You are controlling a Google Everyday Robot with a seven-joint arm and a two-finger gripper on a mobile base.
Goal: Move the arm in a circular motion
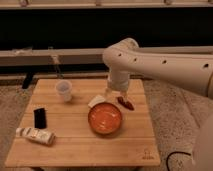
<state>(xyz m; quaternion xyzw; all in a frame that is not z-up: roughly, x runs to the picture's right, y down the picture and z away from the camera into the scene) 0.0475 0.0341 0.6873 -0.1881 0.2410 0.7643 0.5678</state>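
We see the arm [155,62] reaching in from the right of the orange bowl [105,119]. Its cream tube bends at a rounded joint and points downward. The end effector [120,91] hangs just behind the bowl, above the wooden surface [75,147]; it is partly open. A white item [96,101] lies just beside the bowl's far-left rim, and a dark red item [126,104] lies just behind the bowl to its right. Well left of the bowl stand a clear cup [64,90], farther back, and a black block [40,117]. A pale bottle [36,135] lies on its side to the bowl's front left.
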